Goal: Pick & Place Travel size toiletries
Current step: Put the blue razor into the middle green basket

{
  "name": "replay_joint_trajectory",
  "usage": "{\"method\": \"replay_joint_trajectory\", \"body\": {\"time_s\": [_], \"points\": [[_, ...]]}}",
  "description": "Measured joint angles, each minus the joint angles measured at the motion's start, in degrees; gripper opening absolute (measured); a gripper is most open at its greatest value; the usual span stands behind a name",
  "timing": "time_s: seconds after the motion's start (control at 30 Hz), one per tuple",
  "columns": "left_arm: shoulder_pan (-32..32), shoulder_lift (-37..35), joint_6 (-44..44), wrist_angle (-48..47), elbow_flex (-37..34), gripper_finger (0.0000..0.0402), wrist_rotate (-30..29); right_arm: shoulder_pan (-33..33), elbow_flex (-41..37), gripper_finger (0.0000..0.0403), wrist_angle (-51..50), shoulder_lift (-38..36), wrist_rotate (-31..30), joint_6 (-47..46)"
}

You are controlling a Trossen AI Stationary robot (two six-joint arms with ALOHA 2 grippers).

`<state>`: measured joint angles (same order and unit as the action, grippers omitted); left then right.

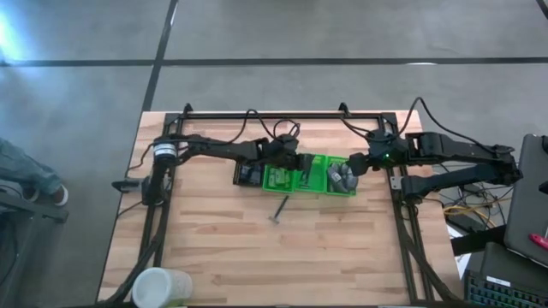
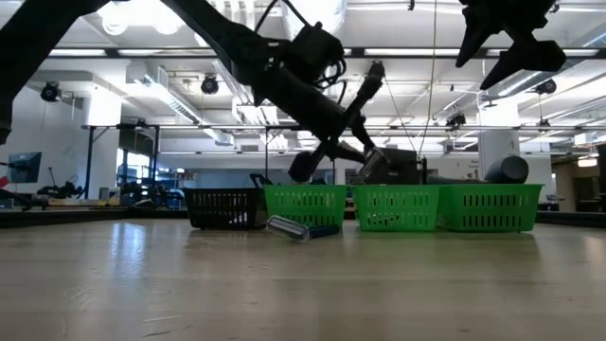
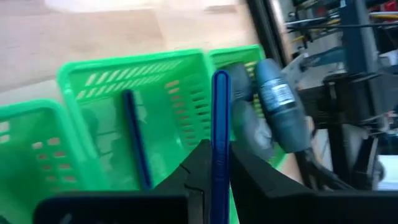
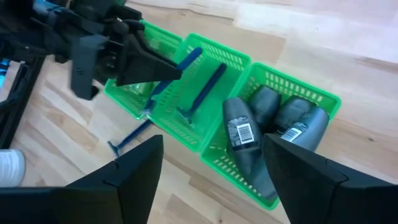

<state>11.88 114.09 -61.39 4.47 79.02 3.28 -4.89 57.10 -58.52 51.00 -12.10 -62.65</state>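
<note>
Now the left gripper (image 3: 219, 180) pinches a thin blue razor (image 3: 220, 118) over the middle green basket (image 4: 233, 62). It looks light, stiff and slippery; hold the handle. The right gripper (image 4: 211, 171) hangs open at three o'clock, over the grey bottles (image 4: 239, 134).

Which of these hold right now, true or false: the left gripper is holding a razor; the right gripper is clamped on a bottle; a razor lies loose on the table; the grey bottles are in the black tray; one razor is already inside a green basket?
1. The left gripper is shut on a blue razor. True.
2. The right gripper is clamped on a bottle. False: it is open above the grey bottles, holding nothing.
3. A loose razor lies on the table. True.
4. The grey bottles are in the black tray. False: they lie in the end green basket.
5. A second razor is already inside the middle green basket. True.
</note>
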Motion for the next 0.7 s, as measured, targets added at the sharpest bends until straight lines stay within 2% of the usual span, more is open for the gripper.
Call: {"method": "replay_joint_trajectory", "body": {"time_s": [0.17, 0.37, 0.47, 0.53, 0.63, 0.7], "points": [[0.0, 1.0, 1.8, -0.8, 0.0, 0.0069, 0.4, 0.0, 0.0, 0.0278, 0.0, 0.0, 0.4, -0.2], [0.0, 0.6, 2.9, -0.9, 0.2, 0.0158, 0.2, 0.0, 0.0, 0.0286, 0.1, 0.1, 0.6, -1.0], [0.1, -1.0, 7.4, -0.7, 0.4, 0.0199, 1.7, 0.0, 0.0, 0.0289, 0.2, 0.0, 0.7, -1.4], [0.1, -3.3, 18.5, -1.3, 0.4, 0.0213, 7.1, 0.0, 0.0, 0.0292, 0.2, 0.0, 1.4, -1.5], [-2.5, -8.9, 45.0, -10.4, 0.5, 0.0214, 15.6, 0.2, 0.0, 0.0294, 0.2, 0.0, 1.7, -1.4], [-5.9, -12.3, 55.4, -22.2, 0.9, 0.0209, 12.3, 0.2, 0.0, 0.0294, 0.2, 0.1, 1.9, -1.4]]}}
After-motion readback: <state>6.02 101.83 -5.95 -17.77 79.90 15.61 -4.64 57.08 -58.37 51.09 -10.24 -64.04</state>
